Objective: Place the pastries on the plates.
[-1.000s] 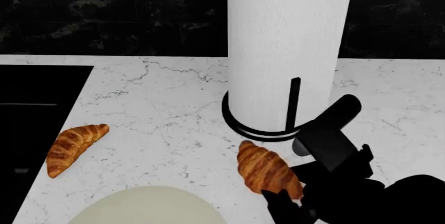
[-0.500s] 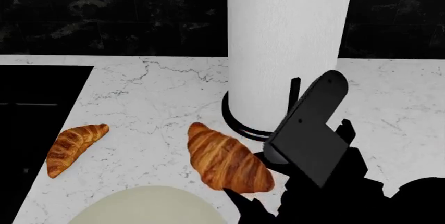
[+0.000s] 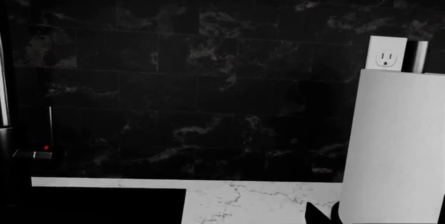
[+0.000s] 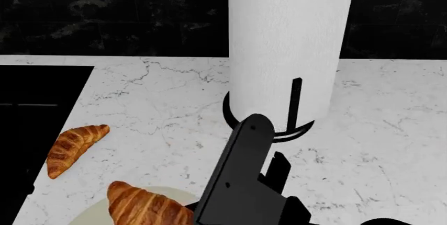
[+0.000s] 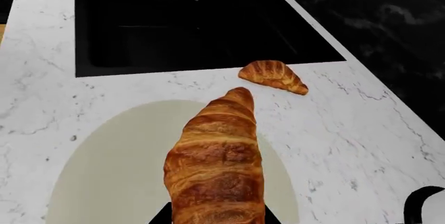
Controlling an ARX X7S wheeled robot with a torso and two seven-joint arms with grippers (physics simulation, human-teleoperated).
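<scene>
The right gripper [image 5: 217,214] has its fingers closed on a golden-brown ridged croissant [image 5: 217,169], held over the round pale beige plate [image 5: 104,177], seemingly just above it. A second crescent croissant [image 4: 73,148] lies on the white marble surface [image 4: 391,157] near the black hob [image 5: 195,21]. The left gripper's fingers are out of sight.

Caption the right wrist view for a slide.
Right gripper carries a croissant above the beige plate; second croissant lies on the marble counter.

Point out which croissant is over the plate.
The croissant in the right hand, over the beige plate. The other croissant lies on the counter beside the black cooktop.
</scene>
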